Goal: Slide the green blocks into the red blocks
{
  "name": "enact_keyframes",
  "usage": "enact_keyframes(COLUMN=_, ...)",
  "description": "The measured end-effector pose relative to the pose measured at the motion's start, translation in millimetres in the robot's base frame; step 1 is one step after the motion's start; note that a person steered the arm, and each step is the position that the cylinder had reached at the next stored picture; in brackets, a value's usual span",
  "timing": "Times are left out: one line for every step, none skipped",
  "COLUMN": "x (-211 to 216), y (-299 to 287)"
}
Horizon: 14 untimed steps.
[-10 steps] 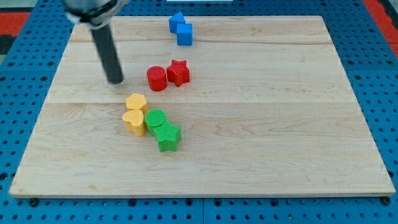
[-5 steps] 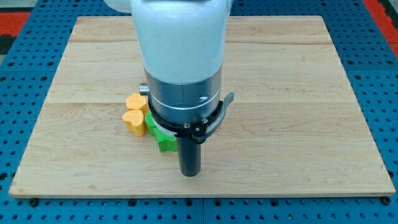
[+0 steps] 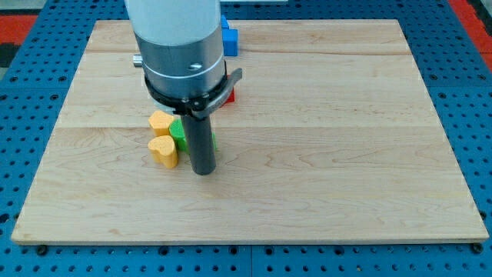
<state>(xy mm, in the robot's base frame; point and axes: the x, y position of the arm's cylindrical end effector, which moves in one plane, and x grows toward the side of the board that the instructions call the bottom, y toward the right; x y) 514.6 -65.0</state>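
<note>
Currently my tip (image 3: 203, 172) rests on the pale wooden plank surface (image 3: 346, 138), at the view's bottom side of the green ribbed plastic blocks (image 3: 177, 132), of which only slivers show on either side of my dark rod; their shapes cannot be made out. I carry no pincer, so there is nothing to release or clench: the rod alone does the pushing. The red plastic block (image 3: 229, 96) shows only as a small corner beside my metal collar, toward the view's top; the rest of the red group is hidden behind my arm, so I cannot tell whether green and red touch. Judged from this, the task is under way but not confirmed complete: the green blocks lie between my tip and the red position, and a push toward the view's top appears to remain. Two yellow plastic blocks, the upper one (image 3: 160, 121) and a heart-shaped lower one (image 3: 163, 151), sit just beside the green at the view's left. A blue plastic cube (image 3: 229, 40) stands near the view's top edge, matte and smooth-faced.
</note>
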Motion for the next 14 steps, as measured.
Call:
enact_keyframes(x=-13, y=-3)
enact_keyframes(x=-22, y=-9)
enact_keyframes(x=-25, y=-22)
enact_keyframes(x=-26, y=-40)
enact_keyframes(x=-35, y=-46)
enact_keyframes(x=-51, y=-46)
enact_keyframes(x=-69, y=-46)
enact_keyframes(x=-84, y=-46)
enact_keyframes(x=-89, y=-46)
enact_keyframes(x=-88, y=-46)
enact_keyframes(x=-60, y=-48)
enact_keyframes(x=-55, y=-33)
enact_keyframes(x=-87, y=11)
enact_keyframes(x=-91, y=33)
